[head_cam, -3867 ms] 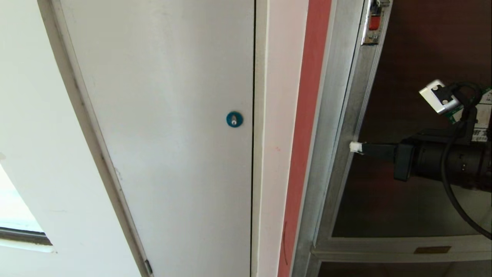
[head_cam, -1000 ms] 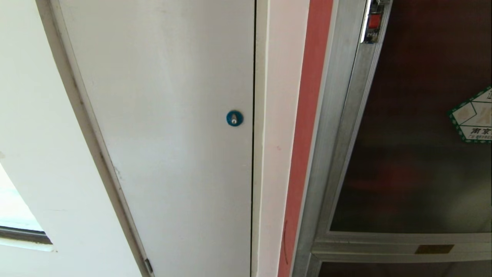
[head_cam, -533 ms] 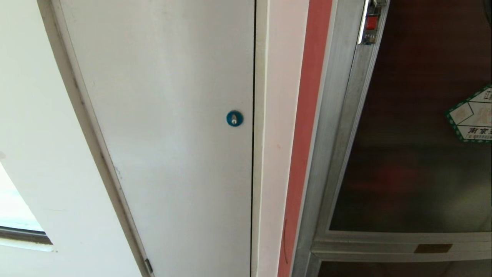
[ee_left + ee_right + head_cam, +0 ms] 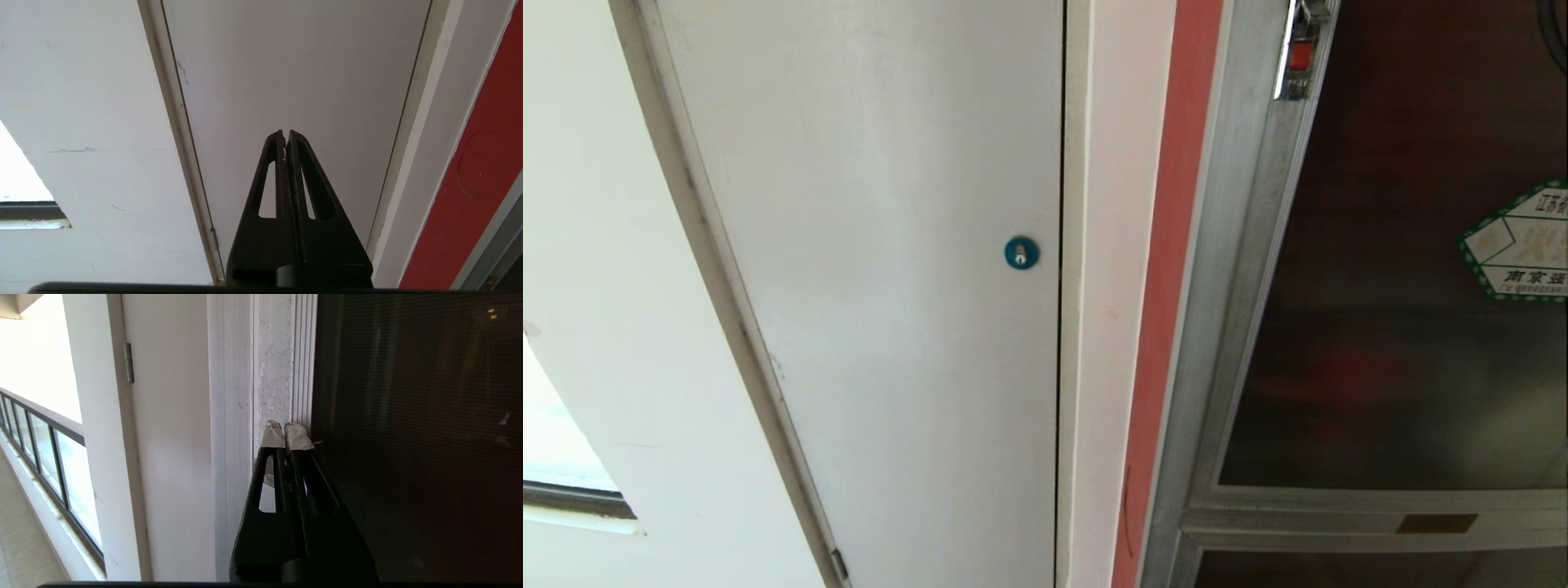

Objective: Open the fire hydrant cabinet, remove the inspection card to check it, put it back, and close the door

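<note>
The fire hydrant cabinet's silver frame (image 4: 1225, 245) runs up the right of the head view. Beside it stands the door (image 4: 1380, 367), dark tinted glass in an aluminium frame, with a green-bordered sticker (image 4: 1515, 245) and a red-marked latch (image 4: 1298, 59) on its edge. In the right wrist view my right gripper (image 4: 286, 433) is shut and empty, its taped tips against the door's aluminium frame (image 4: 273, 367) next to the dark glass (image 4: 408, 437). It is outside the head view. My left gripper (image 4: 286, 134) is shut and empty, facing a grey-white panel. The inspection card is hidden.
A grey-white panel door (image 4: 874, 245) with a blue round lock (image 4: 1021, 252) fills the left half. A red wall strip (image 4: 1176, 245) separates it from the cabinet. A lower glass door (image 4: 1380, 572) sits under the crossbar. A railing with windows (image 4: 41, 449) runs alongside.
The right arm, in the head view 3.9 s ago, has left it. Over the last second the door's latch edge and sticker have shifted left toward the cabinet frame; the panel door stays put.
</note>
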### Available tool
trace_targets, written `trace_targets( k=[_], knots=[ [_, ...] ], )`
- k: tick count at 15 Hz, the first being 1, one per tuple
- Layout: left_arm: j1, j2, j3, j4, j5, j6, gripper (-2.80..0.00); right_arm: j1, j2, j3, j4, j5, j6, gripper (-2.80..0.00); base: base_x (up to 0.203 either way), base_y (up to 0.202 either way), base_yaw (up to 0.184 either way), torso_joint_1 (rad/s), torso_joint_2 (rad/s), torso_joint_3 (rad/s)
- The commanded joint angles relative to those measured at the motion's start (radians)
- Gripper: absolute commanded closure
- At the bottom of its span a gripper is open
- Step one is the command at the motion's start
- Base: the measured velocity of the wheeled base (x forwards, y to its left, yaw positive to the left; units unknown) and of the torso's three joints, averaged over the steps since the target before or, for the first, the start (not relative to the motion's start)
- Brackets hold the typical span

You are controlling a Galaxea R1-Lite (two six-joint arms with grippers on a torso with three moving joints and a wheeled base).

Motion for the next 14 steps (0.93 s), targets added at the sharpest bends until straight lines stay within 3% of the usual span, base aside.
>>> trace_targets(
  k=[1, 8, 14],
  knots=[
    [0.000, 0.001, 0.028, -0.001, 0.000, 0.001, 0.00, 0.009, -0.020, 0.005, 0.002, 0.002, 0.001, 0.00, 0.000, 0.000, 0.000, 0.000, 0.00, 0.000],
    [0.000, 0.001, 0.028, -0.001, 0.000, 0.001, 0.00, 0.123, -0.207, 0.093, 0.083, 0.002, 0.003, 0.00, 0.000, 0.000, 0.000, 0.000, 0.00, 0.000],
    [0.000, 0.001, 0.028, -0.001, 0.000, 0.001, 0.00, 0.129, -0.245, 0.241, 0.080, -0.001, 0.003, 0.00, 0.000, 0.000, 0.000, 0.000, 0.00, 0.000]
  ],
)
